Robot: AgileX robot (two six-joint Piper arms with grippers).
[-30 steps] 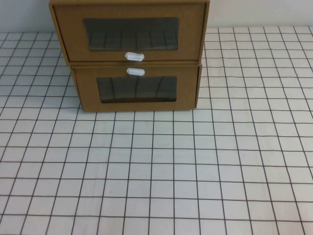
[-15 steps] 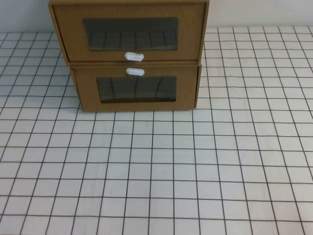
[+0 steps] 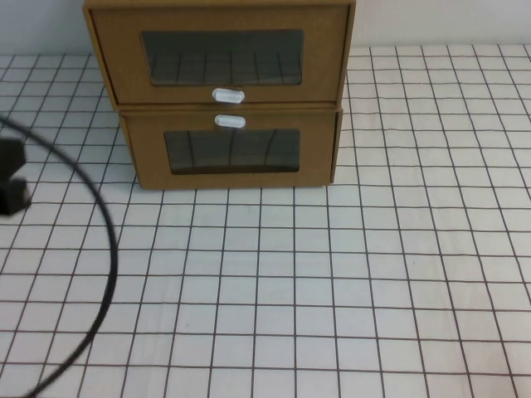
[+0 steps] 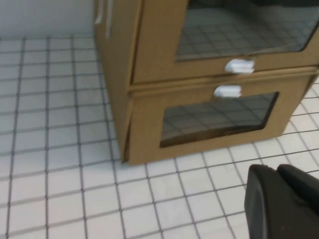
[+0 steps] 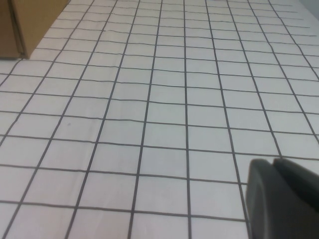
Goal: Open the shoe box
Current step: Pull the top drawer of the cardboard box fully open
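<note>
I see left arm (image 3: 10,156) newly in at left edge (cable (image 3: 104,249) trailing). Left gripper (image 4: 275,173) jaws together, near shoe box stack (image 3: 319,149). Right gripper (image 5: 274,165) jaws together, over surface (image 5: 149,124).

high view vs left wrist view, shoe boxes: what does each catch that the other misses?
High only: left arm's cable, and the table right of the boxes. Left wrist only: the boxes' left side wall, and the left gripper, shut, apart from the boxes on their front-left side. Both: upper box stacked on lower box, both closed, white handles. The right gripper, shut, is in neither; its own wrist view shows it over grid cloth.
</note>
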